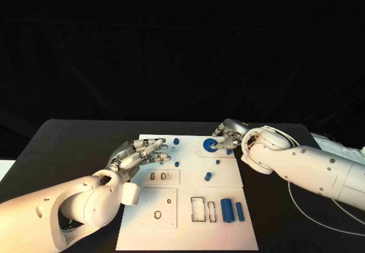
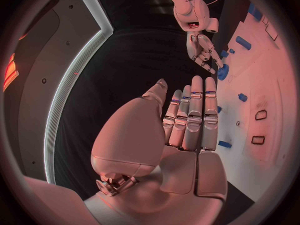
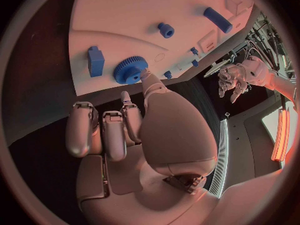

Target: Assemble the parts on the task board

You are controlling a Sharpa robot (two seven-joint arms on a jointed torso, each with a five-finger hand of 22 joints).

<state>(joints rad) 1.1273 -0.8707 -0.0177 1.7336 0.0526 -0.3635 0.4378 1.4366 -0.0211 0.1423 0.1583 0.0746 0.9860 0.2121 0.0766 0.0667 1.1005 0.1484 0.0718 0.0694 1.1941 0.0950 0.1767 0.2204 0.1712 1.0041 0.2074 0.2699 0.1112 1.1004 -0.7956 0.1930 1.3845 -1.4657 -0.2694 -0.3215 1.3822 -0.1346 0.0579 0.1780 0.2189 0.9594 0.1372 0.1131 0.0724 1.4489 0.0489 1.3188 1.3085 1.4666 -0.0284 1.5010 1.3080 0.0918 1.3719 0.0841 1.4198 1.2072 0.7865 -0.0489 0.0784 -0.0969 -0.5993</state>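
My right hand [image 1: 229,136] sits at the far edge of the white board [image 1: 190,232], about 1 o'clock from the board's centre. Its thumb tip touches the blue gear [image 1: 208,145]; in the right wrist view the thumb meets the gear's [image 3: 130,69] toothed rim while the other fingers [image 3: 103,132] curl in toward the palm, off the gear. Can't tell if it's a real pinch or just a touch.

My left hand [image 1: 142,153] hovers over the board's left far corner, around 10 o'clock. In the left wrist view its fingers [image 2: 195,115] lie straight and side by side, thumb out to one side, holding nothing.

Blue block [image 3: 95,61] lies just beside the gear in the right wrist view. Small blue peg [image 1: 175,141] sits at the far edge between the two hands. Another small blue piece [image 1: 207,176] lies near the board's middle. Two blue cylinders [image 1: 227,210] lie side by side at the near right, about 5 o'clock, next to rectangular slots [image 1: 198,208]. Black table [image 1: 68,142] is under it all.
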